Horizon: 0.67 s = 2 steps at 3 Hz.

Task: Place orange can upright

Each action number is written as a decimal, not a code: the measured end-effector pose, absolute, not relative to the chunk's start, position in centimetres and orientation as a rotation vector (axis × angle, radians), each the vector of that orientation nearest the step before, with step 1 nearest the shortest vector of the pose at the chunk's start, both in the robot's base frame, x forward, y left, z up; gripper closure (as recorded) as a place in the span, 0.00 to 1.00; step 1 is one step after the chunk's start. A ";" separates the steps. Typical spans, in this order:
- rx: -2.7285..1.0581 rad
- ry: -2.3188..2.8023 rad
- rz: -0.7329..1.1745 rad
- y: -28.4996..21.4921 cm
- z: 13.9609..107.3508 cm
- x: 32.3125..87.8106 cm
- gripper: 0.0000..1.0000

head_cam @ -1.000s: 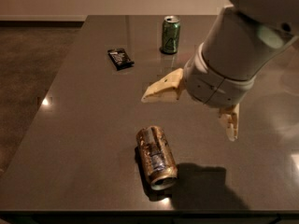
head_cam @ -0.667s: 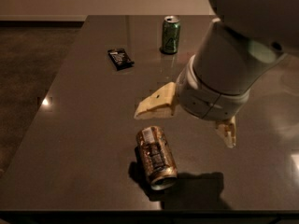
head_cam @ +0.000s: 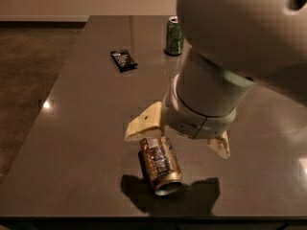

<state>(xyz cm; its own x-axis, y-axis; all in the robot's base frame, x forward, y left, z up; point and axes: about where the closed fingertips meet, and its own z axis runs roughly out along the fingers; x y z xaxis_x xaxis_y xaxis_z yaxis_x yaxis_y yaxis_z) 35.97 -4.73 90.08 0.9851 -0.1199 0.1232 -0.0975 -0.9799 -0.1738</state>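
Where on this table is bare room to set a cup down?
Bare tabletop lies left of the lying orange can, nearer than the black packet; more lies right of the open gripper. Crowded: around the orange can, under the gripper.

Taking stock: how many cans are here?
2. The orange can lies on its side near the front edge, by the open gripper; the green can stands at the far end. The arm may hide others.

The end effector (head_cam: 176, 143), fingers (head_cam: 144, 123) spread, hangs over the toppled orange can (head_cam: 160, 164).
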 end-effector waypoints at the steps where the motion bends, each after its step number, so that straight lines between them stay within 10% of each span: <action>1: -2.973 0.162 -0.192 -3.6 89.4 36.2 0.00; 2: -2.991 0.154 -0.188 -3.1 88.7 36.3 0.00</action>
